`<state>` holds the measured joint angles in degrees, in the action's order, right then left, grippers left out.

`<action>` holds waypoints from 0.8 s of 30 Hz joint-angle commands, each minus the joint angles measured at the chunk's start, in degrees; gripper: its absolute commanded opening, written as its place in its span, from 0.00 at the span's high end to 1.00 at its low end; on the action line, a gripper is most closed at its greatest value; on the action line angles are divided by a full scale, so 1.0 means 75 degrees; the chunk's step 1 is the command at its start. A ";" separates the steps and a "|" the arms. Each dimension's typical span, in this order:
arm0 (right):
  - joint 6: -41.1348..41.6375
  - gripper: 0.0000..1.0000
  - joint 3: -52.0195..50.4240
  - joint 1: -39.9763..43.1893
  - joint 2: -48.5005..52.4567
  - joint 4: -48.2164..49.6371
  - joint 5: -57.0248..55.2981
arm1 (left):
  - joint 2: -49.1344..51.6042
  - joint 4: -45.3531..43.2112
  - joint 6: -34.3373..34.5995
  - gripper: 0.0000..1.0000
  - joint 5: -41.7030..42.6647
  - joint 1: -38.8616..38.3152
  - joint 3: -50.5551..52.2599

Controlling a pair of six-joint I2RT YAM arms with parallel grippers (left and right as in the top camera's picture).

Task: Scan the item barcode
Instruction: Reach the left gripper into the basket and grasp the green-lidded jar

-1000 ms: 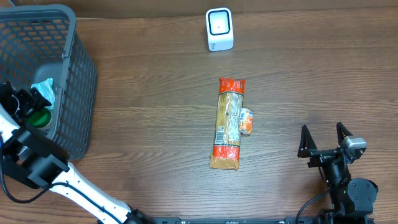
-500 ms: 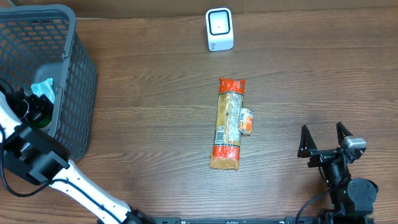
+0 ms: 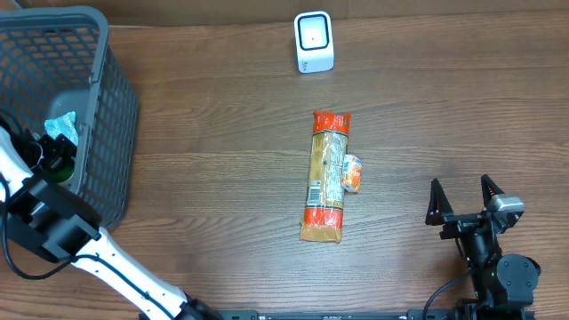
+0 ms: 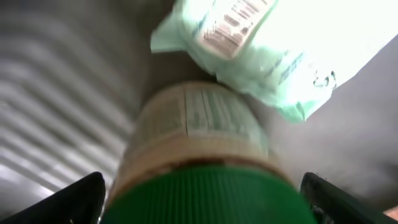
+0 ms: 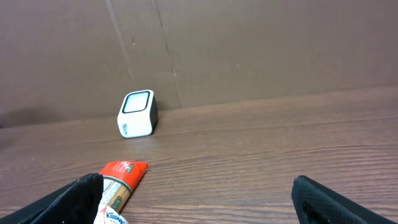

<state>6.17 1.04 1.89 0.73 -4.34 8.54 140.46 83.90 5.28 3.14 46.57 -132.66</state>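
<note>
Evidently fetching something to scan, the left gripper point(image 4: 202, 198) straddles the green-lidded, paper-labelled jar point(image 4: 199, 124) inside the grey mesh basket point(image 3: 100, 53), frame left, grip unclear; the right gripper point(image 3: 460, 191) hangs spread, lower right.

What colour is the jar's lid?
Green. The lid shows best in the left wrist view.

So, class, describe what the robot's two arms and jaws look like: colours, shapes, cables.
The left arm has white tubular links between boxy black joints, with a thin black cable looping beside it. The right arm is black, topped by a small grey block; its jaws are dark, tapered prongs.
</note>
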 commanded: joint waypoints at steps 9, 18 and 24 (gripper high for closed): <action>-0.0023 0.00 -0.0079 0.0050 -0.0076 0.0032 -0.0099 | -0.0379 -0.0230 -0.0717 0.21 -0.0085 -0.0070 -0.0032; -0.0023 0.00 -0.0079 0.0050 -0.0076 0.0032 -0.0099 | -0.0609 -0.0166 -0.0702 0.36 -0.0017 -0.0076 -0.0035; -0.0020 0.00 -0.0079 0.0050 -0.0076 0.0032 -0.0099 | -0.1367 -0.0344 -0.0495 0.36 -0.0015 -0.0079 -0.0035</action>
<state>6.15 1.04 1.89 0.73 -4.34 8.51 137.80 82.06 0.93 2.33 46.11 -132.42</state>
